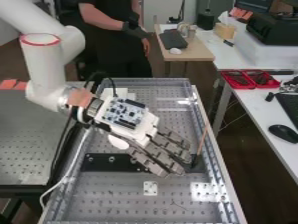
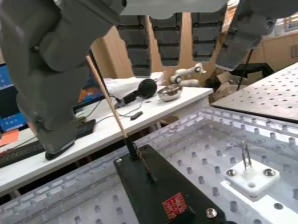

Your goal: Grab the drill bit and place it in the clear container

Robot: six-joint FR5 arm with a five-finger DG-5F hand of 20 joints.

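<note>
The hand (image 1: 161, 151) hangs over the middle of the bench in the high view, its fingers straight and holding nothing. In the wrist view the hand (image 2: 167, 42) has straight fingers, with the thumb apart from them. Thin metal pins (image 2: 247, 155), possibly drill bits, stand upright in a white block (image 2: 251, 181); that block (image 1: 150, 188) lies below the fingertips in the high view. I cannot tell which piece is the drill bit. A clear-walled perforated tray (image 1: 48, 218) surrounds the work area; whether it is the clear container is unclear.
A copper-coloured rod (image 1: 202, 141) stands tilted close beside the fingertips, rising from a black plate (image 2: 163, 182). Red trays (image 1: 239, 80), a mouse (image 1: 283, 133) and a keyboard lie on the white side table (image 1: 256, 102). A metal bowl (image 2: 169, 92) stands there too.
</note>
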